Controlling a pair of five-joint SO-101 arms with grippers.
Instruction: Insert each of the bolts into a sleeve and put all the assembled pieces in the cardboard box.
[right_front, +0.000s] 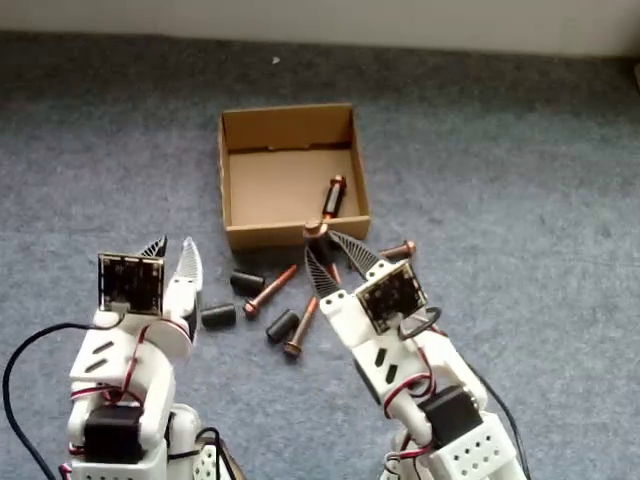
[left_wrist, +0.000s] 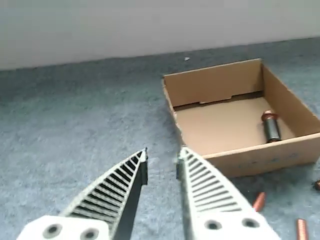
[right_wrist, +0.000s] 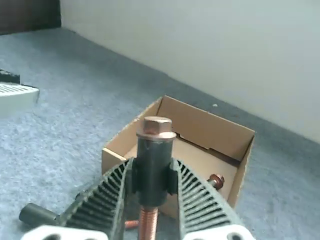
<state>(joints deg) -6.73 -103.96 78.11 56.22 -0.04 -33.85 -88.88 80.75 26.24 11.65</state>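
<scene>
The right gripper (right_wrist: 150, 172) is closed on a black sleeve (right_wrist: 151, 167) with a copper bolt (right_wrist: 156, 128) pushed through it. The bolt's hex head sits on the sleeve's top end, and the threaded shank sticks out below, between the two fingers. The held piece stands about upright. Seen from above, it is over the near wall of the cardboard box (right_front: 232, 170), toward the near right corner. I cannot tell whether it touches the cardboard.

Inside the box, a finished piece (right_front: 333, 197), a bolt already in its sleeve, lies on the floor close to the right wall.

The left gripper (left_wrist: 162, 159) is open by a narrow gap and holds nothing. It hangs above the grey carpet (right_front: 520, 200), outside the box and near its near left corner.

The remaining parts lie loose on the carpet in front of the box's near wall, between the two arms:
- A first empty sleeve (right_front: 247, 282) is the one nearest the wall.
- A second empty sleeve (right_front: 218, 317) lies farther from the box, toward the left gripper.
- A third empty sleeve (right_front: 282, 325) lies about as far out, in front of the middle of the wall.
- A loose bolt (right_front: 270, 290) lies at a slant just beside the first empty sleeve.
- A second loose bolt (right_front: 302, 325) lies just beside the third empty sleeve, with its head pointing away from the box.
- A third loose bolt (right_front: 398, 249) lies just off the box's near right corner, beside the right gripper.
</scene>
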